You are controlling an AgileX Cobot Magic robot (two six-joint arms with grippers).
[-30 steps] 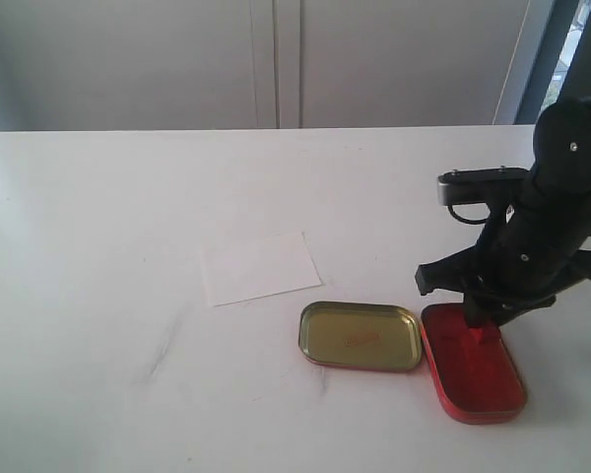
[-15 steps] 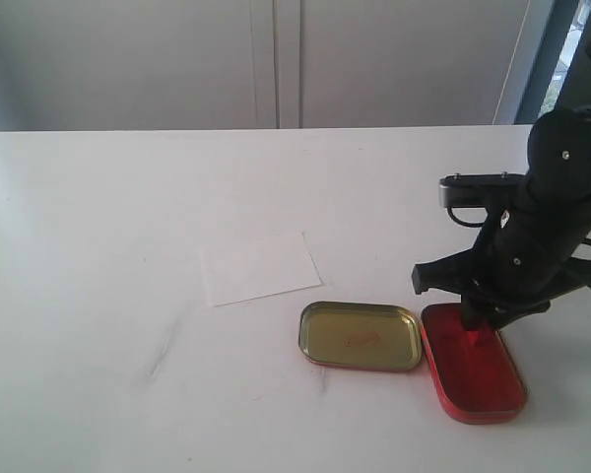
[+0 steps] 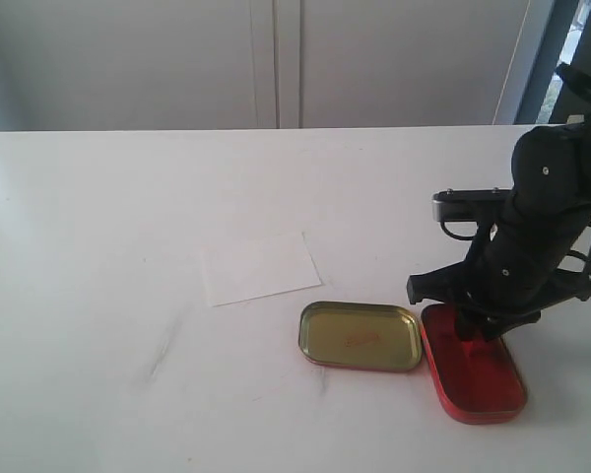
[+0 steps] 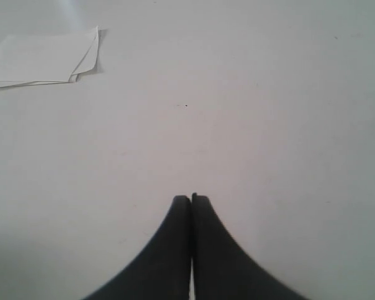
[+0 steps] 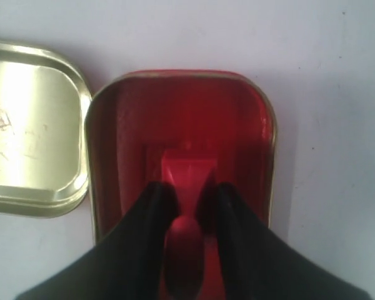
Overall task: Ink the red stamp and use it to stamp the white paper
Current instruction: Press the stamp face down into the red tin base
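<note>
the left gripper was seen only in its own wrist view, held over bare table with its jaws pressed together and nothing between them; a small stack of white sheets lay on the table well apart from it. in the exterior view, the white paper was laid flat near the middle of the table, slightly skewed and apart from everything else. just beyond its lower right corner the gold tin half was set open side up, and the red tin half was placed just beside it on the right, their rims nearly touching. the right arm was bent in from the right edge, its wrist tipped steeply down so that the right gripper was pointed into the far end of the red tin half. the red stamp was gripped by its knob between the two jaws, its square base kept inside the red tin over the inked recess; whether the base touched the ink could not be told. the tin's far end was hidden in part by the black wrist.
</note>
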